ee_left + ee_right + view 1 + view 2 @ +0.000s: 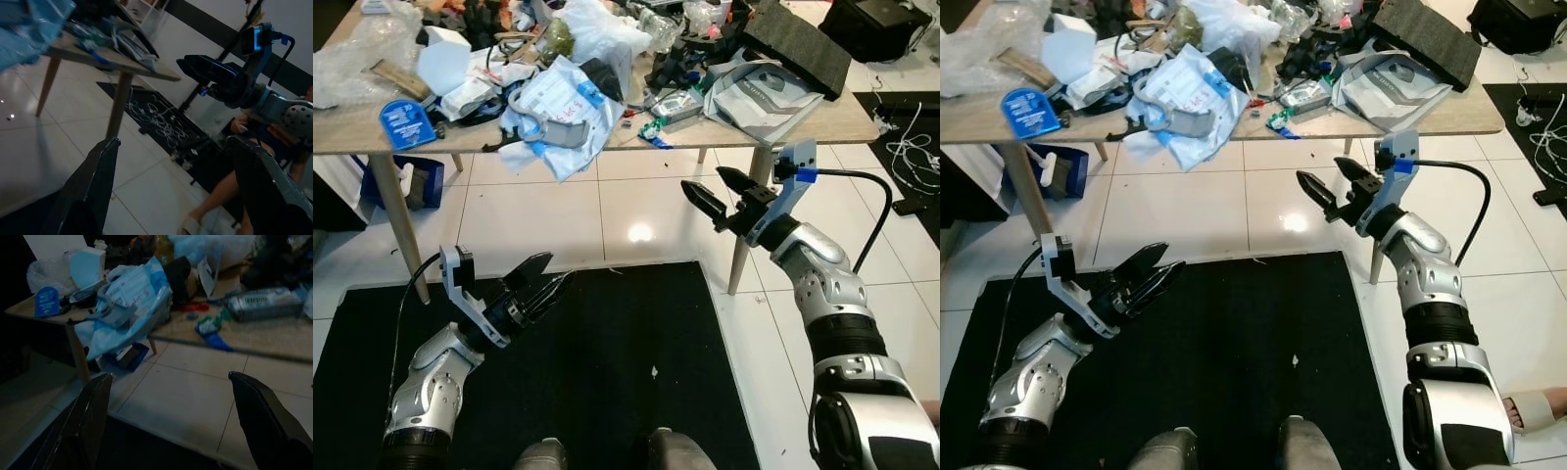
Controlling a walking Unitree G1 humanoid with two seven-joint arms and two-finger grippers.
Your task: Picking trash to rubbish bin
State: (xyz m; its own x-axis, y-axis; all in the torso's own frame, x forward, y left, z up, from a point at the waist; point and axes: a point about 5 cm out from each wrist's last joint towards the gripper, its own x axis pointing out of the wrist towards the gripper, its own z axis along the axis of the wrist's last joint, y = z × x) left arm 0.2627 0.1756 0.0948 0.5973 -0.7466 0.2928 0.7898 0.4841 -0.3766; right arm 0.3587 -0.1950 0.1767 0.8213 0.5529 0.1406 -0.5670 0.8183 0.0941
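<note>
You have a pale wood-grain counter (352, 132) heaped with white and light-blue plastic bags (560, 113), a round-topped blue tag (406, 123), a green scrap (653, 128) at its front edge and a dark grey ribbed pad (798, 44) at its far corner. Below the counter, you see glossy white floor tiles (558, 211) with grey joints, a plain black mat (617, 372) with a few white specks, and a blue box (416, 181) by the counter leg. Both your tools, left tool (544, 279) and right tool (715, 193), have black fingers on silver arms, and the right one carries a blue-tipped white camera mount (798, 166).
</note>
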